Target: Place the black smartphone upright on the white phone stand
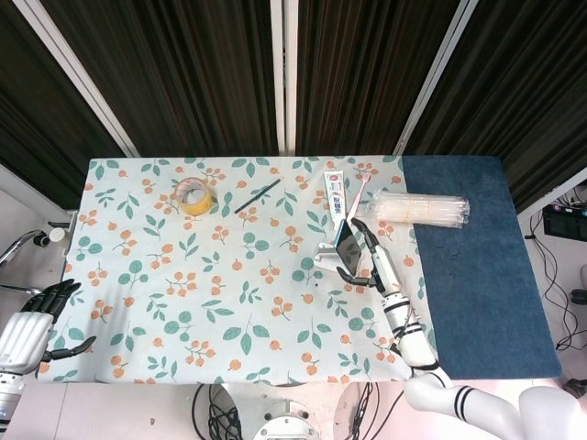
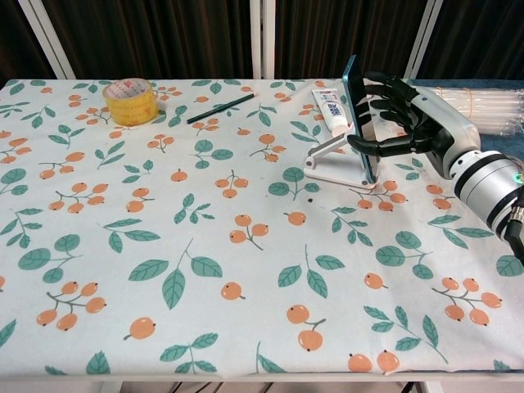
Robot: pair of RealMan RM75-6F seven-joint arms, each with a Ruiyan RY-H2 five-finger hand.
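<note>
Black slab smartphone stood upright on the white plastic phone stand, right-far part of the floral-cloth worktop. Right hand opened at the phone's right edge, fingers letting go of it. Left hand hung off the near-left corner, fingers loosely spread, holding nothing.

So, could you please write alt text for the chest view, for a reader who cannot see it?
The robot's right hand is letting go of a black smartphone standing upright on a white phone stand, on a tablecloth printed with leaves and oranges. Behind lie a toothpaste tube, a black pen and a roll of yellow tape.
</note>
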